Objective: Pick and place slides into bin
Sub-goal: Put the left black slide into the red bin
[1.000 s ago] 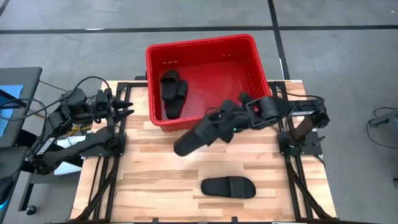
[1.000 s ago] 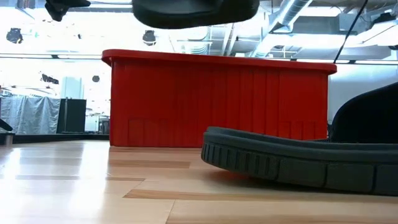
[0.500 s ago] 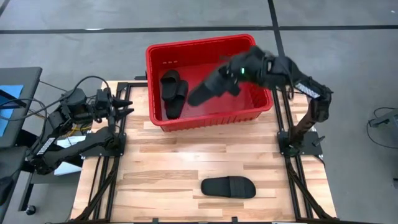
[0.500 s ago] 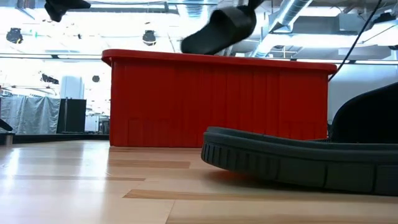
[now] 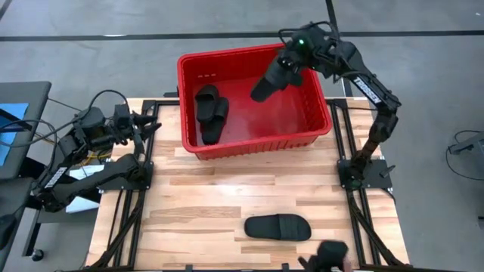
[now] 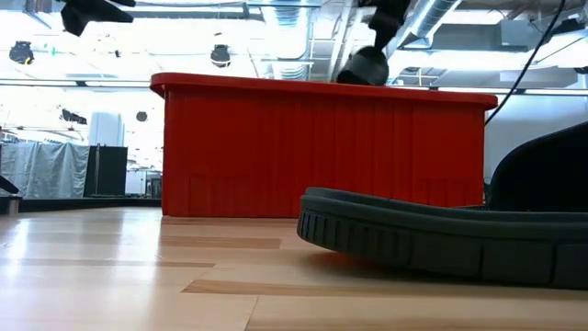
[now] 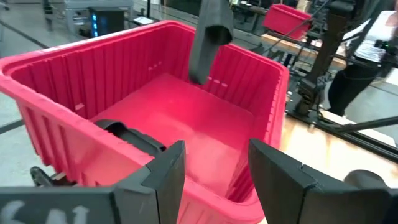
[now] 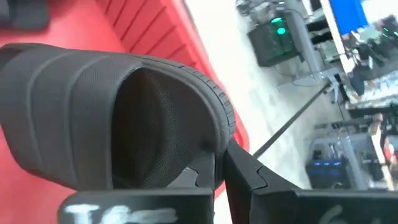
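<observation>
Above the red bin, the right gripper holds one black slide, its fingers pinched tight on the heel edge. That slide hangs tilted, its far end pointing down into the bin. Off to the side of it, two more slides lie together on the bin floor by the left wall. Well away from this gripper, the last slide lies flat on the wooden table. The left gripper waits beside the bin, its fingers apart and holding nothing.
</observation>
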Robot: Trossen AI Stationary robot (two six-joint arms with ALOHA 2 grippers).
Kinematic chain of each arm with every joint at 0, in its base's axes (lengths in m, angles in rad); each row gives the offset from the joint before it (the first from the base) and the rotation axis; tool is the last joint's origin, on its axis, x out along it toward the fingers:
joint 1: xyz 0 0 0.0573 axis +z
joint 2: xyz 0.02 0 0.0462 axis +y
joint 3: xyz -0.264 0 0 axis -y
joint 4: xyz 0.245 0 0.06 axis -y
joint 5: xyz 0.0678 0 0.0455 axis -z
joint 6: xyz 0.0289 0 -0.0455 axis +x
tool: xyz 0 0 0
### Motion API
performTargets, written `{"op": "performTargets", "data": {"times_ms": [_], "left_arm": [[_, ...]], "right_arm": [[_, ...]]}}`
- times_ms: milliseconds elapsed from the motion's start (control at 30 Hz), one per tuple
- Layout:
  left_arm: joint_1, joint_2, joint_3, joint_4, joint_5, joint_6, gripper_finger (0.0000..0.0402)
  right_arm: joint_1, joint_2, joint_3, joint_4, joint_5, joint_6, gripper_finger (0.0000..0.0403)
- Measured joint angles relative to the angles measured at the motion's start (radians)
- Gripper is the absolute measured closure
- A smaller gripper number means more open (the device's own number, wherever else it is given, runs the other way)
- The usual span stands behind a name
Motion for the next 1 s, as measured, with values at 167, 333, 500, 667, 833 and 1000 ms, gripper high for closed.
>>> {"op": "performTargets", "data": {"times_ms": [167, 333, 500, 667, 833, 1000], "left_arm": [[0.000, 0.000, 0.000, 0.005, -0.023, -0.002, 0.0237], [0.000, 0.000, 0.000, 0.009, -0.031, -0.002, 0.0237], [0.000, 0.000, 0.000, 0.008, -0.080, -0.015, 0.0237], [0.000, 0.000, 0.000, 0.008, -0.119, -0.016, 0.0237], [0.000, 0.000, 0.000, 0.008, -0.150, -0.016, 0.0237], [0.000, 0.000, 0.000, 0.012, -0.155, -0.016, 0.0237]], "right_arm": [[-0.047, 0.066, 0.000, -0.009, -0.058, -0.140, 0.0402], [-0.083, 0.116, 0.000, -0.011, -0.127, -0.257, 0.0402], [-0.114, 0.150, -0.001, -0.024, -0.171, -0.371, 0.0402], [-0.130, 0.190, -0.001, -0.029, -0.245, -0.402, 0.0402], [-0.137, 0.230, -0.001, -0.044, -0.283, -0.427, 0.0402], [-0.145, 0.273, -0.001, -0.061, -0.325, -0.453, 0.0402]]}}
